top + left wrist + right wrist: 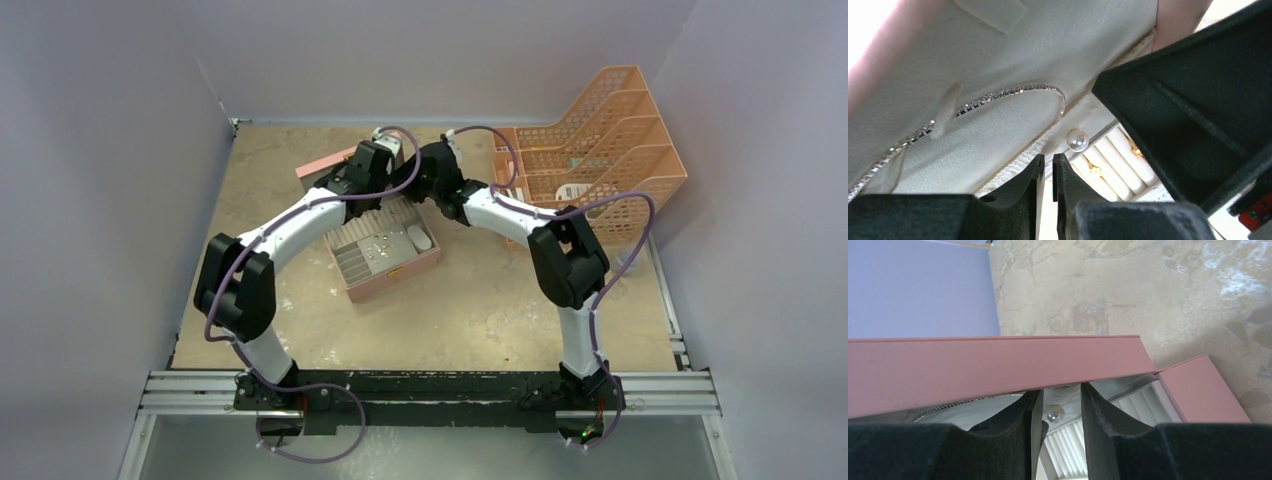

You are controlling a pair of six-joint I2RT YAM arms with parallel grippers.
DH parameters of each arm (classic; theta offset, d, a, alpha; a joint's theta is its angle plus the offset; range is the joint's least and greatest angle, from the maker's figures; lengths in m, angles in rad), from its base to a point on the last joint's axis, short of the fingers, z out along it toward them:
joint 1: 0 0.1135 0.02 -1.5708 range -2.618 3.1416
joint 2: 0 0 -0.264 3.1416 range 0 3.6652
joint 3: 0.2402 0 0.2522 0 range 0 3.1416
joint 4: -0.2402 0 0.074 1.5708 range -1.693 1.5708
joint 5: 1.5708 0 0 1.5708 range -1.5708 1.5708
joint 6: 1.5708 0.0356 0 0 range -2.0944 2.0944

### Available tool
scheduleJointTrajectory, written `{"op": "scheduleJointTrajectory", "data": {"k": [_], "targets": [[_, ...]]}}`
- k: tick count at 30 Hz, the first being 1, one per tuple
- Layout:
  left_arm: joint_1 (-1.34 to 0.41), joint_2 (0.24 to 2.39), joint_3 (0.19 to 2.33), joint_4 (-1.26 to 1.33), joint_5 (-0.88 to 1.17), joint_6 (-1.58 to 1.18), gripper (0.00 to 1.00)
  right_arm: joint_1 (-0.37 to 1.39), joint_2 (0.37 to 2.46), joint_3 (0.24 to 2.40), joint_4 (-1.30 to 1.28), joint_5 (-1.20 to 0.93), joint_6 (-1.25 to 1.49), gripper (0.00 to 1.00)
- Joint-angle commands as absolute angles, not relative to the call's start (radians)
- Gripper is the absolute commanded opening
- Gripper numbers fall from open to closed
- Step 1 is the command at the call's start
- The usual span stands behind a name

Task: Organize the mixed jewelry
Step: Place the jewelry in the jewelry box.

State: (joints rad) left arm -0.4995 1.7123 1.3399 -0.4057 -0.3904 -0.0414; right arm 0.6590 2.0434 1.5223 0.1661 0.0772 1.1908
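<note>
The pink box (pixel 395 283) lies open, its lid (pixel 998 365) standing at the back. A sparkling thin hoop (pixel 998 95) is tucked under straps on the lid's white lining. A pearl (pixel 1077 140) sits at the lining's lower edge, above ring rolls holding small gold rings (pixel 1094 170). My left gripper (pixel 1048 162) is just below the pearl, nearly shut, with only a thin empty slit between its jaws. My right gripper (pixel 1060 390) is open with its tips at the lid's rim, and the pearl (pixel 1054 413) shows between its fingers. Small silvery pieces (pixel 378 245) lie in the box tray.
An orange stacked letter tray (pixel 600 140) stands at the back right, close to the right arm. The right gripper's black body (pixel 1198 115) fills the right of the left wrist view, very near the left fingers. A grey oval piece (pixel 420 240) lies in the box.
</note>
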Motion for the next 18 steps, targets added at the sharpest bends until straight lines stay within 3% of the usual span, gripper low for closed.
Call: {"op": "scheduleJointTrajectory", "data": {"k": [1,18], "targets": [[-0.491,1.575,1.366,-0.267,-0.398,-0.037,0.12,0.658,2.045,1.576,0.25,0.046,1.191,0.36],[-0.454,1.575,1.323,-0.258,-0.329,-0.099,0.16,0.666,2.148,1.703,0.116,0.03,1.219,0.35]]}}
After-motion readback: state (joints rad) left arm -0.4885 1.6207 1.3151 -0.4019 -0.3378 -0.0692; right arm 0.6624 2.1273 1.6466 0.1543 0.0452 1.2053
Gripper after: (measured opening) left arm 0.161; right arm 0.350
